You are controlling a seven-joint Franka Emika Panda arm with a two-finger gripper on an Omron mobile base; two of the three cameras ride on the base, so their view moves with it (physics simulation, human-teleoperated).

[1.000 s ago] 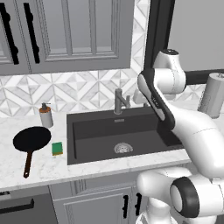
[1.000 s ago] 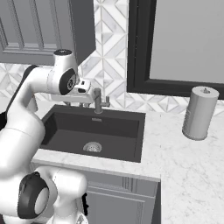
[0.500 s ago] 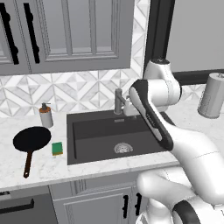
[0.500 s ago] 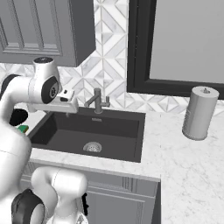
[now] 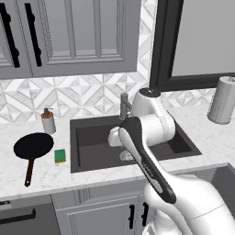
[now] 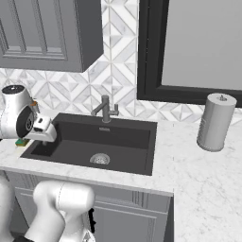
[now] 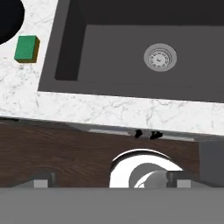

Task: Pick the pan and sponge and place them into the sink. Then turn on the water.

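Observation:
The black pan [image 5: 33, 146] lies on the white counter left of the sink [image 5: 92, 149], its brown handle pointing toward the front edge. Beside it, nearer the basin, sits the green sponge [image 5: 60, 155], which the hand view has at its top left [image 7: 26, 48] below a slice of the pan [image 7: 8, 17]. My gripper [image 7: 111, 181] hangs open and empty above the sink's front left part, clear of both things; the left base view has it over the basin [image 5: 114, 137]. No water shows at the faucet [image 5: 124, 105].
A grey soap dispenser [image 5: 47, 120] with an orange top stands behind the pan. A paper towel roll [image 5: 222, 100] stands on the counter at the far right. The drain [image 7: 160, 57] sits mid-basin. Cabinet doors hang above the counter.
My arm has swung leftward from near the faucet to over the sink's left front part. Pan and sponge have not moved.

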